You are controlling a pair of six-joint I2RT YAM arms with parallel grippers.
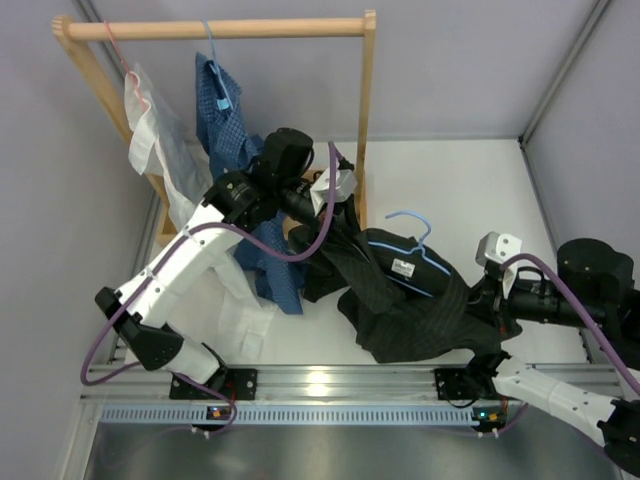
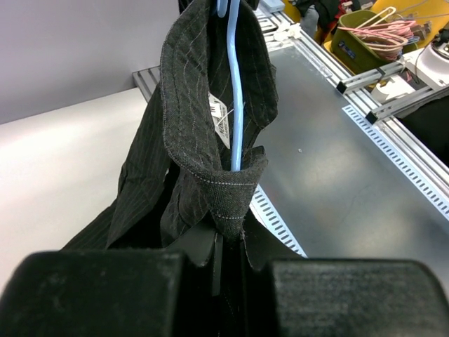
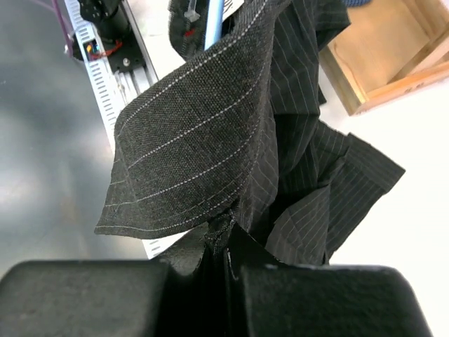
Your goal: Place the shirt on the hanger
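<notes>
Above grey-walled white table (image 1: 450,180), left end effector (image 2: 228,242) and right end effector (image 3: 221,242) tight on shirt (image 1: 410,310)

Most of the hanger (image 2: 236,105) lies hidden inside the shirt (image 2: 186,105); both wrist views crop its hook.

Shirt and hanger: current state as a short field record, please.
shirt: black pinstriped, bunched over the table
hanger: light-blue wire, running inside the collar
left end effector: shut on the collar
right end effector: shut on a fabric edge
rack: wooden, holds a checked shirt and a white shirt
status: hanger in collar, not hung on the rack
</notes>
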